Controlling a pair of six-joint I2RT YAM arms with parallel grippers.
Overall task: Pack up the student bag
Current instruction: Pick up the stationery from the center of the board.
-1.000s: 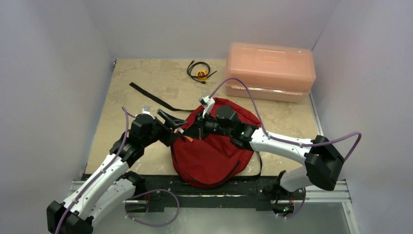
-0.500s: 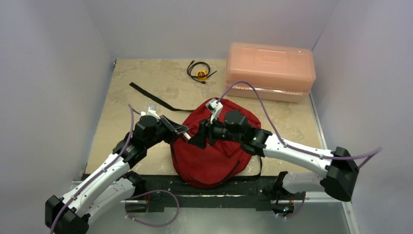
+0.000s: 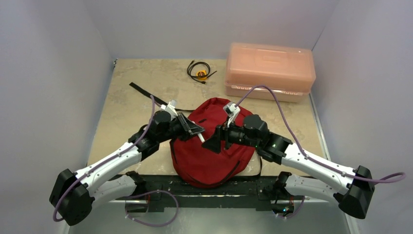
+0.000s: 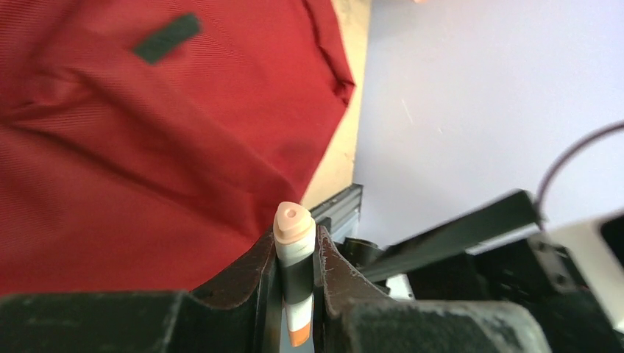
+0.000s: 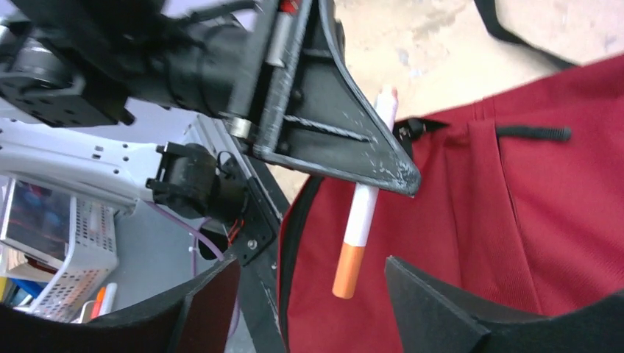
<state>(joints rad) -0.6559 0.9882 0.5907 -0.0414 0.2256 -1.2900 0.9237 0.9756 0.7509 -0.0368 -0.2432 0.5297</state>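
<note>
Handover: white-and-orange marker pen [image 5: 362, 213] has been released by the right gripper [image 5: 313, 287], now spread; it is pinched by the left gripper [image 4: 296, 246].
Bag: dark red fabric student bag [image 3: 212, 158], at the tan table [image 3: 146, 83]'s near edge.
Meaning: insertion is judged next.

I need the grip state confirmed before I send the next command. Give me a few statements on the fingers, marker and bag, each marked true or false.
1. The left fingers are shut on the marker. True.
2. The right fingers grip the marker too. False: they stand open, clear of it.
3. The marker is already inside the student bag. False: it is held in the air, outside the bag.
4. A coiled black cable lies on the table beyond the bag. True.
</note>
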